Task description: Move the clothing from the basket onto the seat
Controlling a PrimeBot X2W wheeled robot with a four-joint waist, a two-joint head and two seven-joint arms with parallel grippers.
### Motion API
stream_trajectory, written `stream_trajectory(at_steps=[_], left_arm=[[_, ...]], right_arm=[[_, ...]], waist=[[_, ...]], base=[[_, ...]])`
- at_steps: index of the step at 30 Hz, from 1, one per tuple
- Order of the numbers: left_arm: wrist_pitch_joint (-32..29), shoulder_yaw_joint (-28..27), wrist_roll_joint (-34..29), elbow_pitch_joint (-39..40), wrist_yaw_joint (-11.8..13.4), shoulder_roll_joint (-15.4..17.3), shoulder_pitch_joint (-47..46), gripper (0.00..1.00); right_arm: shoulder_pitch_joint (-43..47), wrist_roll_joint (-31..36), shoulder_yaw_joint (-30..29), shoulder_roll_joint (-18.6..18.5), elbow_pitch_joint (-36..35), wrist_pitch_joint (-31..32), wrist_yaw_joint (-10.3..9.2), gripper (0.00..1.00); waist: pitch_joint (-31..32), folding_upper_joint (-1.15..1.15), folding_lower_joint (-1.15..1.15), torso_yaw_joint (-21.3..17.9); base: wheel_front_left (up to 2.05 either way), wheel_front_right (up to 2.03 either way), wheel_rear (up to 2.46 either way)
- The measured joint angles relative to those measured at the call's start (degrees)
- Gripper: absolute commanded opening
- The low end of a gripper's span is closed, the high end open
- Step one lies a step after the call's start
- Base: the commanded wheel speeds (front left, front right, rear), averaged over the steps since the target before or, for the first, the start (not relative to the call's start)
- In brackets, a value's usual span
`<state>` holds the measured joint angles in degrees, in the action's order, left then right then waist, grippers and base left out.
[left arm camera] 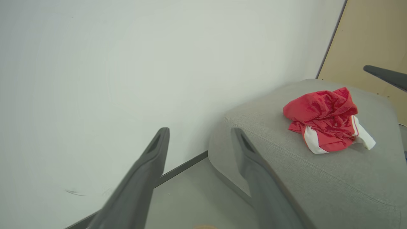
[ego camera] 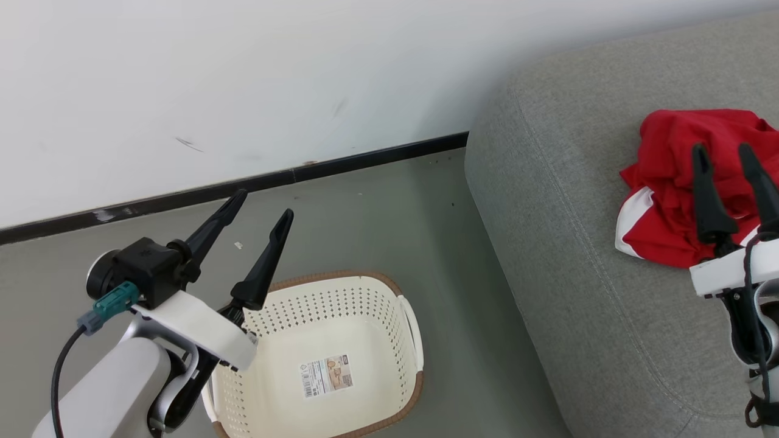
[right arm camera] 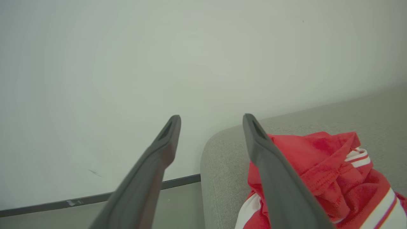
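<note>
The red clothing (ego camera: 675, 182) with white panels lies crumpled on the grey-green seat (ego camera: 578, 255) at the right; the same clothing (left arm camera: 324, 121) shows on the seat (left arm camera: 318, 178) in the left wrist view, and clothing (right arm camera: 330, 178) lies low and right in the right wrist view. The cream basket (ego camera: 401, 316) stands on the floor with nothing but a label inside. My left gripper (ego camera: 261, 207) hangs open above the basket's far left rim, holding nothing. My right gripper (ego camera: 724, 149) is open above the clothing, with nothing between its fingers (right arm camera: 168, 136).
A white wall (ego camera: 243, 79) with a dark baseboard (ego camera: 304, 173) runs behind the basket and seat. Grey-green floor (ego camera: 389, 213) lies between them. A tan panel (left arm camera: 365, 38) stands beyond the seat in the left wrist view.
</note>
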<state>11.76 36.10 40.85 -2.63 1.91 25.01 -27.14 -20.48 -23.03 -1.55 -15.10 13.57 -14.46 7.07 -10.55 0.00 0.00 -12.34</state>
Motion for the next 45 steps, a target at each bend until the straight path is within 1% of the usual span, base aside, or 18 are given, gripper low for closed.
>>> stream_trajectory(at_steps=[7, 13, 17, 26, 35, 39, 41, 45], left_arm=[[0.89, -1.2, 1.05, -2.11, 1.01, 0.01, 3.13, 1.0], [1.29, -2.29, 1.98, -3.83, 2.04, 0.01, 5.5, 1.0], [1.52, -3.16, 2.56, -4.59, 2.27, -0.08, 7.11, 1.0], [2.11, -5.47, 3.04, -6.38, 3.92, -0.27, 11.27, 1.0], [2.46, -9.75, 4.01, -7.42, 6.03, -2.0, 15.57, 1.0], [2.46, -11.36, 3.49, -7.04, 6.13, -2.46, 17.12, 1.0], [2.46, -12.49, 2.57, -6.19, 6.53, -2.64, 17.23, 1.0], [2.46, -14.9, 1.51, -4.67, 6.53, -3.24, 17.83, 1.0]], right_arm=[[0.48, 0.0, 3.27, 0.05, -1.09, -0.15, 0.0, 1.0], [2.79, -0.01, 4.43, 0.12, -1.81, -0.15, 0.0, 1.0], [4.62, -0.02, 5.12, 0.47, -1.79, -0.15, 0.01, 1.0], [8.68, -0.1, 4.24, 2.01, -3.21, -0.15, 0.0, 1.0], [12.18, 0.42, 4.46, 4.42, -4.59, -0.15, 0.0, 1.0], [13.73, 0.59, 3.92, 4.83, -5.34, -0.15, 0.0, 1.0], [14.62, 0.93, 3.14, 4.92, -5.59, -0.15, 0.0, 1.0], [16.2, 1.86, 1.52, 5.82, -6.14, -0.15, 0.0, 1.0]], waist=[[2.63, 0.0, 0.0, 2.1], [4.75, 0.0, 0.0, 4.08], [6.03, 0.0, 0.0, 5.43], [8.56, 0.0, 0.0, 8.13], [10.62, 0.0, 0.0, 9.96], [11.31, 0.0, 0.0, 10.55], [11.56, 0.0, 0.0, 10.83], [11.84, 0.0, 0.0, 11.29]], base=[[0.0, 0.0, 0.0], [0.0, 0.0, 0.0], [0.0, 0.0, 0.0], [0.0, 0.0, 0.0], [0.0, 0.0, 0.0], [0.0, 0.0, 0.0], [0.0, 0.0, 0.0], [0.0, 0.0, 0.0]])
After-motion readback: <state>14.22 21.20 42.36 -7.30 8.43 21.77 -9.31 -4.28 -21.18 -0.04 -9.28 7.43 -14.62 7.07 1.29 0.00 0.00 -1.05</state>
